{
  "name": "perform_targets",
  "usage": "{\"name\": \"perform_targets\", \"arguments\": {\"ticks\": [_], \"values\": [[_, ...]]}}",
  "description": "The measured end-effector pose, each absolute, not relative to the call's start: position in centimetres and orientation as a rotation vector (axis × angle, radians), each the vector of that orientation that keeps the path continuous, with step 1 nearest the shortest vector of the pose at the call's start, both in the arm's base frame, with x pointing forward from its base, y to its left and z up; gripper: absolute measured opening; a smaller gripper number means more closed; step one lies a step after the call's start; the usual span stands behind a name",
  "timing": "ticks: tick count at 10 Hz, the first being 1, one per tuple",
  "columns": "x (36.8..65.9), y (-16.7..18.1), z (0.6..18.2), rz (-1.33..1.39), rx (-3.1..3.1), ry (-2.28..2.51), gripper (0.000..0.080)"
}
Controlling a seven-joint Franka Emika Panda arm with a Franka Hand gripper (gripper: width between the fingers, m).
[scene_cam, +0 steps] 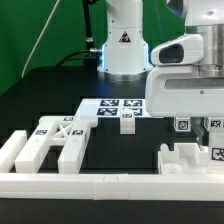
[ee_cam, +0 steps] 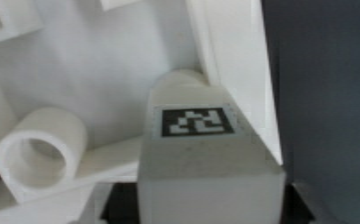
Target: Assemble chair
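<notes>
In the exterior view, the gripper (scene_cam: 209,130) hangs low at 3 o'clock. It sits just above a cluster of chair pieces (scene_cam: 190,158) at 4 o'clock. A framed chair piece (scene_cam: 50,145) lies at 8 o'clock. A small block (scene_cam: 127,122) sits near the centre, at 6 o'clock from the marker board (scene_cam: 112,104). A border rail (scene_cam: 100,186) runs along 6 o'clock.

In the wrist view, the dark fingers (ee_cam: 116,205) clamp a tagged bar (ee_cam: 203,150) between them. Beside the bar, a round peg (ee_cam: 44,152) juts from a white slab (ee_cam: 79,60).
</notes>
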State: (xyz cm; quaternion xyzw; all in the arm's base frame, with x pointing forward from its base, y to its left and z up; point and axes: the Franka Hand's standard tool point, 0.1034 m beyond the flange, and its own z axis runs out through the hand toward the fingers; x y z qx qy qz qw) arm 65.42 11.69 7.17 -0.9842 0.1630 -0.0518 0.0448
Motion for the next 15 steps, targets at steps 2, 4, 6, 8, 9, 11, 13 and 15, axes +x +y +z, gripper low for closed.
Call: {"name": "perform_targets", "arguments": {"ticks": [2,4,6,8,9,11,13,15], "values": [[65.43,11.51,7.17,-0.146,-2.948,0.75,0.0288],[65.3,11.24,7.16,-0.104,-2.76,1.25,0.0288],[64.89,11.24,7.31,0.002,-2.402,1.795,0.0288],[64.83,11.39,7.13,0.025,-2.204,2.021,0.0288],[64.83,11.49,7.12,0.038,-2.062,2.16,0.0288],[64.81,11.27,7.07,0.043,-2.006,2.217,0.0288],[64.87,11.33,7.14,0.027,-2.148,2.077,0.0478],[64.82,11.59,7.15,-0.009,-2.425,1.752,0.0609]]}}
